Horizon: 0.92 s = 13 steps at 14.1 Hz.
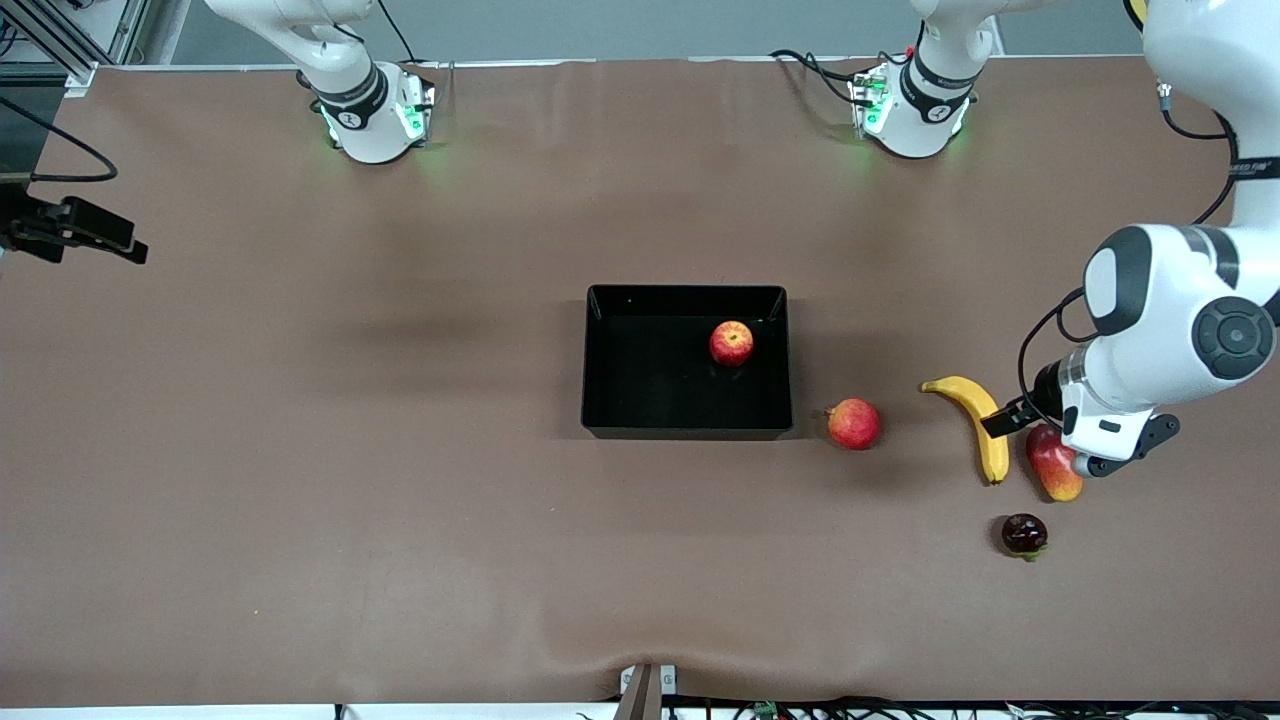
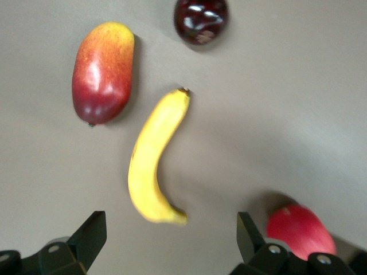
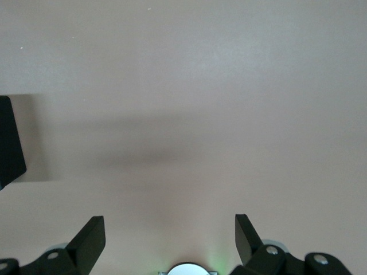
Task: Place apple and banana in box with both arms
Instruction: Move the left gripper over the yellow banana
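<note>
The right gripper [image 3: 170, 240] waits wide open and empty over bare brown surface [image 1: 300, 450], toward the right arm's end from the box [image 1: 600, 400]; the apple [image 1: 731, 343] sits inside the box; the banana [image 1: 975, 420] lies on the surface toward the left arm's end from the box; the left gripper [image 2: 170, 238], wide open, empty, hangs over the banana.

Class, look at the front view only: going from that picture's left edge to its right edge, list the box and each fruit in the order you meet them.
Box → apple → pinkish-red fruit → banana → dark fruit → mango.
</note>
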Motion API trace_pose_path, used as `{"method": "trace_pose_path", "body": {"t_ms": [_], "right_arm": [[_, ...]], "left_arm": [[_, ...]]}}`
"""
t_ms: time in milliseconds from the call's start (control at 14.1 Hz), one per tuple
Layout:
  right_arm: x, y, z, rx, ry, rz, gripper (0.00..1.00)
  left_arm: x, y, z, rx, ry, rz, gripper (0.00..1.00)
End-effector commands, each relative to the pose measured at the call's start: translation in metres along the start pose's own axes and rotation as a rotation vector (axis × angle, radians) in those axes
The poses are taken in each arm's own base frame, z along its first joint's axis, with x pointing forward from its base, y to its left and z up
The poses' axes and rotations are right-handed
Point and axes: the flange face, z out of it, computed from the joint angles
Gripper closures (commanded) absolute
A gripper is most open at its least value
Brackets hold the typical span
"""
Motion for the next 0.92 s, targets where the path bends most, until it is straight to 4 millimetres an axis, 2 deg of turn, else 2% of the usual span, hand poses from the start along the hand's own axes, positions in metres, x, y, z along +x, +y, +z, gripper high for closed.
{"method": "trace_pose_path", "body": {"t_ms": [0, 284, 426, 497, 568, 639, 851], "right_arm": [[-0.009, -0.008, -0.007, -0.007, 0.002, 0.011, 0.00], [-0.010, -0.002, -0.021, -0.006, 0.027, 0.025, 0.00], [-0.008, 0.001, -0.024, -0.013, 0.042, 0.027, 0.00], [-0.008, 0.002, -0.026, -0.013, 0.050, 0.030, 0.00], [-0.007, 0.002, -0.029, -0.013, 0.062, 0.030, 0.00], [-0.007, 0.001, -0.030, -0.013, 0.067, 0.027, 0.00], [-0.005, -0.005, -0.029, -0.007, 0.074, 0.024, 0.00]], "left_arm": [[-0.001, -0.023, 0.052, -0.036, 0.033, -0.028, 0.00], [0.000, -0.024, 0.110, -0.059, 0.025, -0.027, 0.03], [0.004, -0.036, 0.119, -0.002, 0.052, 0.052, 0.06], [0.006, -0.040, 0.122, 0.013, 0.056, 0.067, 0.14], [0.006, -0.040, 0.122, 0.014, 0.056, 0.069, 0.27], [0.005, -0.039, 0.123, 0.015, 0.053, 0.070, 0.48], [0.004, -0.034, 0.120, 0.016, 0.056, 0.073, 1.00]]}}
